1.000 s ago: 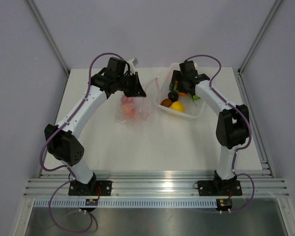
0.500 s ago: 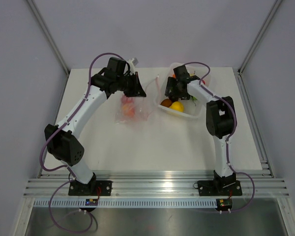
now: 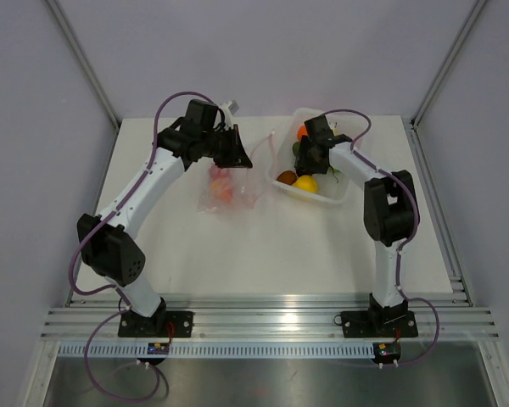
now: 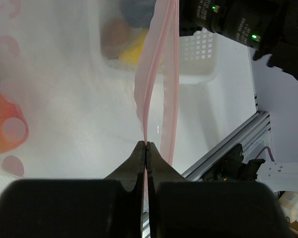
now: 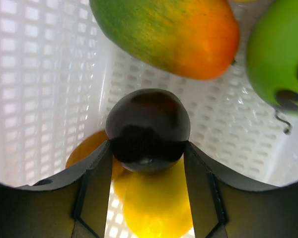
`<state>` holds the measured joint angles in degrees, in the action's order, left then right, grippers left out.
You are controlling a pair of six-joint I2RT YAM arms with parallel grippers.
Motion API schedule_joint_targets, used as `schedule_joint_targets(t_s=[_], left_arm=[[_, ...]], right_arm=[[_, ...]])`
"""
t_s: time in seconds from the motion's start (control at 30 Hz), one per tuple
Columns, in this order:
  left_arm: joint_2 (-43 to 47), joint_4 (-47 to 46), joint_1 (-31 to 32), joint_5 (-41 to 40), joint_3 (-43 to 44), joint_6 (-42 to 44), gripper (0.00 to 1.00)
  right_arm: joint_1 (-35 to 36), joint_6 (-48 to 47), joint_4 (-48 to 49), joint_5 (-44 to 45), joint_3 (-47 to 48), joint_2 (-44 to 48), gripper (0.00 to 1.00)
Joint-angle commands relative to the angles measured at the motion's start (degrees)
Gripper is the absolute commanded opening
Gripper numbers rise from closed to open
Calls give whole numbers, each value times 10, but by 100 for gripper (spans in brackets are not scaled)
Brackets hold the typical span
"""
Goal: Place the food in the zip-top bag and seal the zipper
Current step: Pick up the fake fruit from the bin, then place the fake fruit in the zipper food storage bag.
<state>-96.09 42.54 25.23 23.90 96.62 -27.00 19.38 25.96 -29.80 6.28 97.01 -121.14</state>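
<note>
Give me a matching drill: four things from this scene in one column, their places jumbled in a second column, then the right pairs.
1. dark brown fruit
2. zipper
3. yellow fruit
4. zip-top bag

A. on the table, left of the tray in the top view
B. between the fingers of the right end effector
C. pinched by the left end effector
D. in the white tray, beneath the dark fruit

Pairs: 1-B, 2-C, 3-D, 4-A

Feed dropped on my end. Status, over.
Left gripper shut on zipper, bag mouth parted. Right gripper shut on dark brown fruit in tray. Mango, green fruit clear of fingers.
</note>
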Motion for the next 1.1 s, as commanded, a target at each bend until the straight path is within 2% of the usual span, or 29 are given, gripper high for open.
schedule_joint_targets(t_s=[0.0, 0.13, 0.23, 0.47, 0.63, 0.73, 1.07], left_arm=[[28, -25, 1, -5, -9, 8, 0], [26, -28, 1, -5, -10, 5, 0], [22, -33, 2, 1, -8, -2, 0], [19, -36, 1, 3, -3, -4, 0], [14, -36, 1, 2, 1, -5, 0], [10, -30, 1, 2, 8, -2, 0], [10, -23, 1, 2, 18, -2, 0]], right_arm=[[-4, 2, 30, 27, -44, 122, 51], [-5, 10, 45, 21, -101, 224, 51], [-3, 15, 46, -21, -128, 280, 51], [28, 10, 32, -44, -153, 374, 51], [115, -18, -3, -6, -126, 380, 51], [143, -21, 2, -2, -116, 376, 51], [184, -21, 20, -27, -84, 321, 51]])
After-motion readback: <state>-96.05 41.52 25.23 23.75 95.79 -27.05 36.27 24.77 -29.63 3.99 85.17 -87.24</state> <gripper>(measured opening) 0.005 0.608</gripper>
